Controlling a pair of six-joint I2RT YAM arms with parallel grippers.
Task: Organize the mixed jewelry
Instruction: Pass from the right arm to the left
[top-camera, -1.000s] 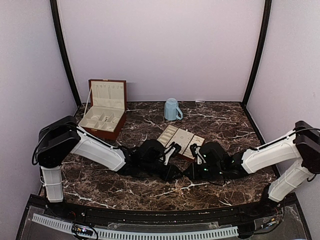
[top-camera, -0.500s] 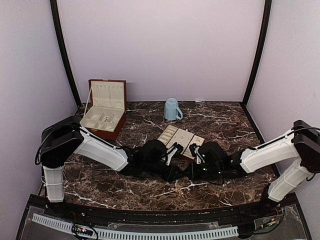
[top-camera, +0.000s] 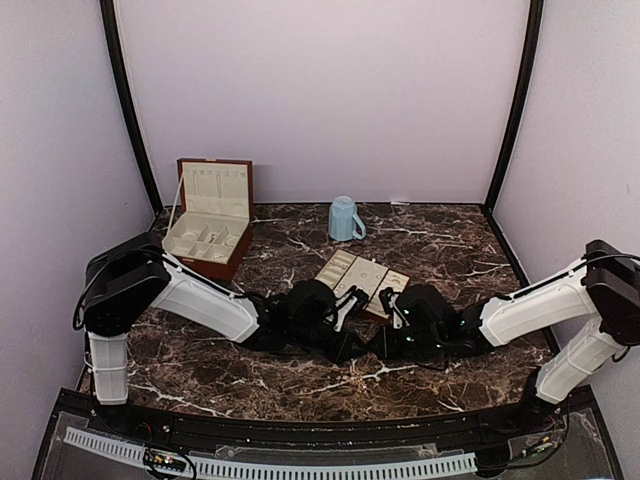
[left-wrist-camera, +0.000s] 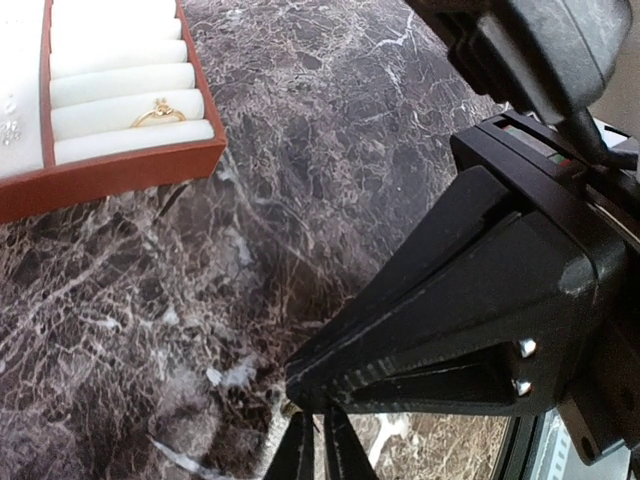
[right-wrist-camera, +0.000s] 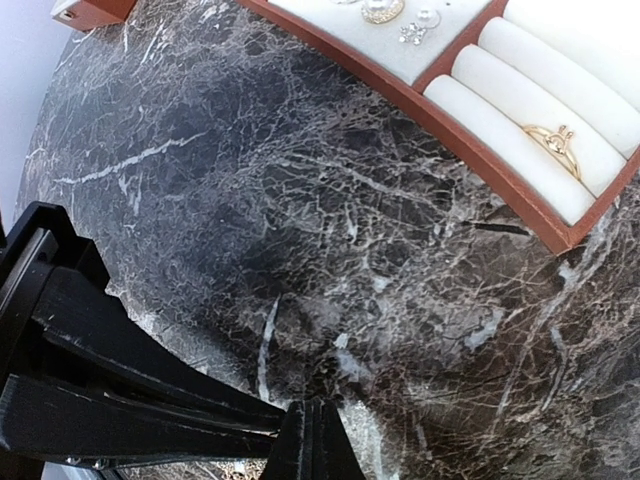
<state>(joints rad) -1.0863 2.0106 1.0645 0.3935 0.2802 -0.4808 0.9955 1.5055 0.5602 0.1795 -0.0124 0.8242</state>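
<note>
I see both arms stretched low over the dark marble table (top-camera: 220, 375), their tips meeting near its centre. The right gripper (right-wrist-camera: 312, 428) has its two fingers pressed together. The left gripper (left-wrist-camera: 318, 432) shows two thin blades almost touching, a slim slit between them; I cannot tell whether anything is pinched there. The mixed jewelry (right-wrist-camera: 413, 33) lies in the brown-edged tray (top-camera: 365, 276), at 12 o'clock from the tips: small glinting studs on a flat pad, and a gold ring (right-wrist-camera: 553, 140) tucked between cream rolls. An open wooden box (top-camera: 210, 215) stands at 10 o'clock. A light-blue mug (top-camera: 345, 218) stands beyond the tray, near 12.
</note>
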